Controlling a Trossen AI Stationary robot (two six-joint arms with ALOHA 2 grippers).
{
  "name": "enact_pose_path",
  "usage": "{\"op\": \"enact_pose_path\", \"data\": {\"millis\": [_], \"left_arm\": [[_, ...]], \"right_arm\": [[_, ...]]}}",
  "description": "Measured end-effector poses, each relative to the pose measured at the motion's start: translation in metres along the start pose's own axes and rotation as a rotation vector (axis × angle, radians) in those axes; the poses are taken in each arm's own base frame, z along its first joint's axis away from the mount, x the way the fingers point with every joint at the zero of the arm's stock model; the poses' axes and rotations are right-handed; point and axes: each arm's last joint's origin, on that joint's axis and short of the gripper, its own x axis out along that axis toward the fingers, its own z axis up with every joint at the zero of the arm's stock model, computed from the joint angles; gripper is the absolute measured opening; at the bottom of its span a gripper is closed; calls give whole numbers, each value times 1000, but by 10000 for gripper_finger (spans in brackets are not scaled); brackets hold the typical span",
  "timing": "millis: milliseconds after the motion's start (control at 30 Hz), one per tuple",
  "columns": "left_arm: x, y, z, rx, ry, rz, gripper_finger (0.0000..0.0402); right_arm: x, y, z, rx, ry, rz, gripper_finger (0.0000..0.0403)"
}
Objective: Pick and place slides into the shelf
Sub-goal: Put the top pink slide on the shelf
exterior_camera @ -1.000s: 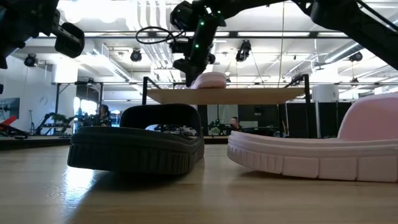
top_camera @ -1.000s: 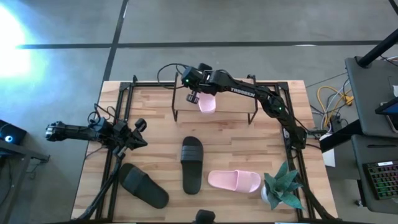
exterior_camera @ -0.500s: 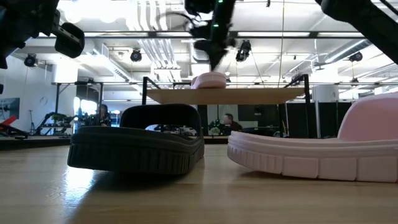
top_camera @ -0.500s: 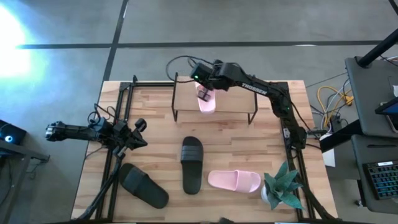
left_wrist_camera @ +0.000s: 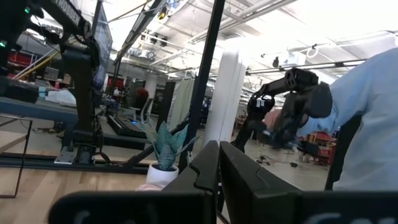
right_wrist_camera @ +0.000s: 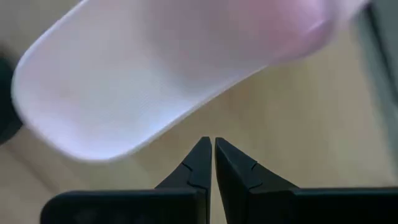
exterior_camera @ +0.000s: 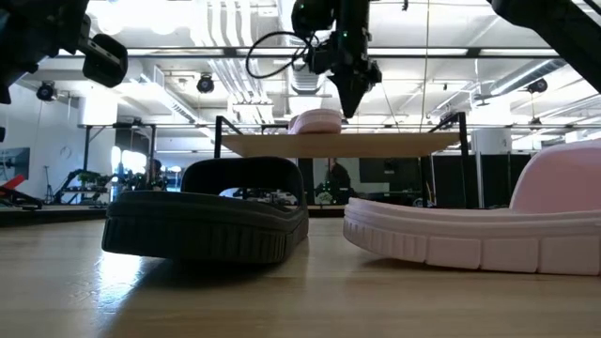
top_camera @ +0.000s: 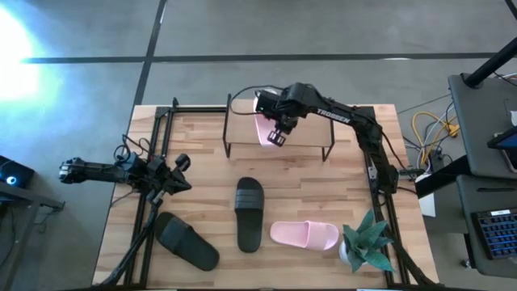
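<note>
The right hand [top_camera: 277, 137] has swung right across the shelf [top_camera: 311, 132], fingers pinched together and empty, just above a pink slide [top_camera: 264, 129] lying on top. The left hand [top_camera: 179, 174], closed, waits at the desk's [top_camera: 202, 194] left.

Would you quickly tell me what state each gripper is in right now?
Left gripper: shut, holding nothing, parked at the table's left side.
Right gripper: shut, empty, above the shelf beside the pink slide.
</note>
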Motion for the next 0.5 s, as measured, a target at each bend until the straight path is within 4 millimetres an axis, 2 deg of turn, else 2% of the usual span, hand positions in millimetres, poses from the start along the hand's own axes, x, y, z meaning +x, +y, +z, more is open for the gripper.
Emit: {"op": "enact_pose_path", "data": {"millis": [67,300,500], "left_arm": [[0,0,0,0,0,0,0],[0,0,0,0,1,0,0],[0,0,0,0,1,0,0]], "right_arm": [[6,3,-3,-7,40,47,13],[30,15,-10,-48,136,41,13],[35,23,-6,-60,82,97,13]]}}
